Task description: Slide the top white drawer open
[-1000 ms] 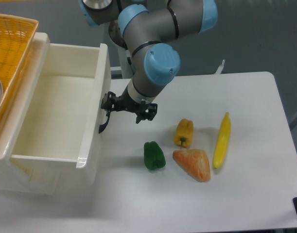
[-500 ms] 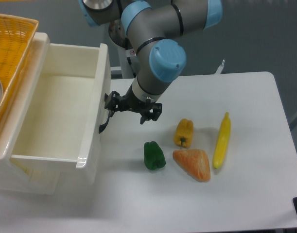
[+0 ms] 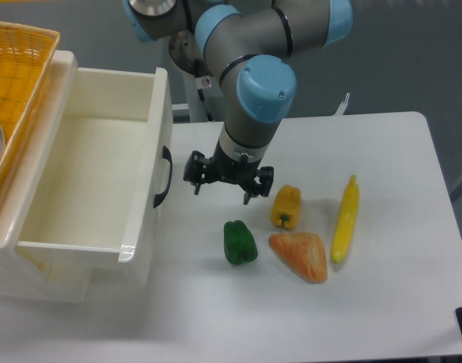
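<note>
- Fixed cam, only view: drawer (image 3: 94,181) sits at image-left, pulled far out of the cabinet, its inside bare & showing. Long axis runs roughly up-down in the pic; front panel faces the table side, w/ the black handle (image 3: 164,176) curving along that panel.
- Gripper (image 3: 223,187) hangs over the table just beside the handle, on its image-right, not touching it. Fingers spread, nothing btwn them — empty & fairly wide.
- Key relation: handle lies toward image-left of the gripper, about level w/ it; handle's length runs up-down, fingers spaced left-right across it.
- Judgement: drawer looks as open as it needs to be, so the task seems done or nearly so; any further pull would mean going back leftward to the handle.
- Below the gripper: green pepper (image 3: 240,242), yellow pepper (image 3: 286,206) close by its right finger; mind those if it swings.
</note>
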Controlling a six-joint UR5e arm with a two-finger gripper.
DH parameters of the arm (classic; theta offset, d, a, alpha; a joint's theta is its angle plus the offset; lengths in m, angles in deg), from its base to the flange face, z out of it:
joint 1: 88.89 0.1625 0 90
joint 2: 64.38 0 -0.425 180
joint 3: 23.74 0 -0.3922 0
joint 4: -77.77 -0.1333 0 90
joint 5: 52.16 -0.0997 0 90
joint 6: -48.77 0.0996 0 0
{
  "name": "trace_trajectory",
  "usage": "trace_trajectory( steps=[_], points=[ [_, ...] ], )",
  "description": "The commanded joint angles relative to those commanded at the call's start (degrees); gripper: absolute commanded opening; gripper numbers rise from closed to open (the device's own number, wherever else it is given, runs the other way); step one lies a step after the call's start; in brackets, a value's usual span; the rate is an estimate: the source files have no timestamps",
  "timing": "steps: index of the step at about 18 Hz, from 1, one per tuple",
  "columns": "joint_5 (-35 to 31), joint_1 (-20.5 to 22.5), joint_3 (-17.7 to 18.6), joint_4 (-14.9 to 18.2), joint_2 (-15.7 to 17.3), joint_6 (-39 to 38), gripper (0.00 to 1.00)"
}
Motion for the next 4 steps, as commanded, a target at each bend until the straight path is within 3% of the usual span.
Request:
trace_trajectory(
  steps=[4],
  points=[
    [-0.27, 0.09, 0.18, 0.0, 0.0, 0.55, 1.0]
  ],
)
